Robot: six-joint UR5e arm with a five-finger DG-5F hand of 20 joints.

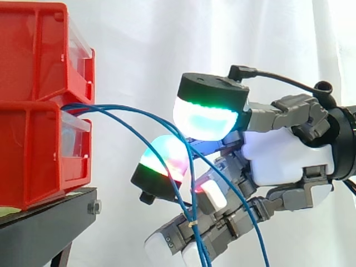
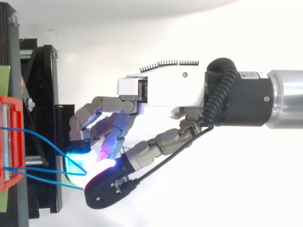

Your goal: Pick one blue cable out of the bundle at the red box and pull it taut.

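Observation:
Several thin blue cables (image 1: 133,114) leave the gap between two stacked red bins (image 1: 33,61) and sag in slack arcs to the right and downward. My hand (image 1: 283,156) reaches in from the right, just past the bins. Its thumb and fingers are curled round the cables. The strands pass between a green-cyan pad (image 1: 203,119) above and a cyan-magenta pad (image 1: 167,158) below, then hang down past the lower fingers. In the top view the cables (image 2: 42,142) run from the red bin (image 2: 9,142) to the glowing pads of the hand (image 2: 165,90).
The bins stand on a black stand (image 1: 44,222) whose edge lies just left of and below the hand. A white curtain (image 1: 289,39) hangs behind. The cables trail off the bottom of the side view.

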